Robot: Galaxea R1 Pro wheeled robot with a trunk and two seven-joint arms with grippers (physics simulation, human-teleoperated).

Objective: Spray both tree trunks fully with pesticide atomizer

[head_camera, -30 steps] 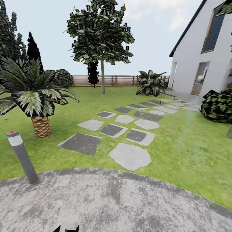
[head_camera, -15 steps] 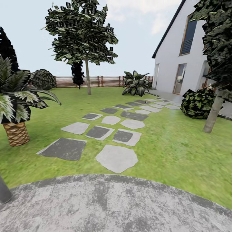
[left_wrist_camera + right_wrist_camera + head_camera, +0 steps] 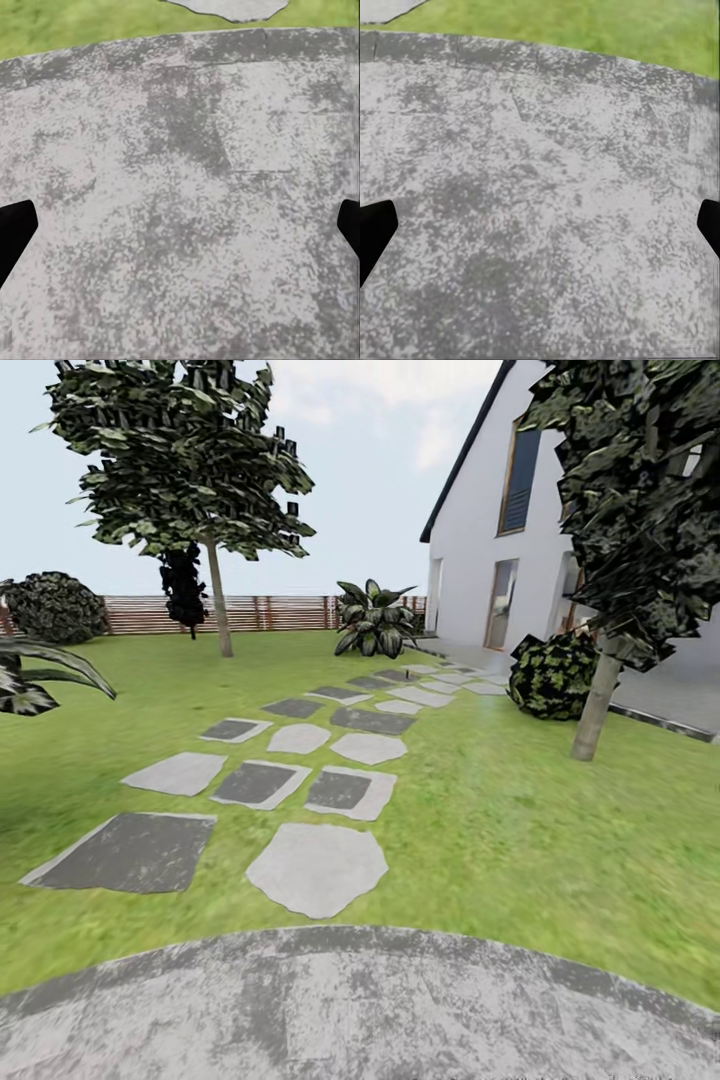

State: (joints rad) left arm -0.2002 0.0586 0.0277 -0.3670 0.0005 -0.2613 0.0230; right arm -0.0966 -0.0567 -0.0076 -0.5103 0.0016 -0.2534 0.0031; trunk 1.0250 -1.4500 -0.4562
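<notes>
- Across the lower edge of the head view lies the mottled grey paved circle (image 3: 360,1010); beyond it, green grass lawn (image 3: 520,840) carries flat grey stepping stones (image 3: 318,868) toward the upper centre.
- At upper left stands a tall tree with a thin grey-brown trunk (image 3: 219,610); at right, a second tall tree with a thicker tilted beige-grey trunk (image 3: 597,700), beside a round dark bush (image 3: 550,675).
- Brown horizontal-slat wooden fence (image 3: 260,613) closes the far lawn; white house (image 3: 480,560) occupies the upper right.
- Left wrist view: left gripper (image 3: 180,229) points down at the paving, black fingertips (image 3: 13,229) at opposite frame edges, jaws wide apart, holding nothing.
- Right wrist view: right gripper (image 3: 540,229) is posed likewise, fingertips (image 3: 373,229) spread, jaws apart and empty.
- No legible writing.
</notes>
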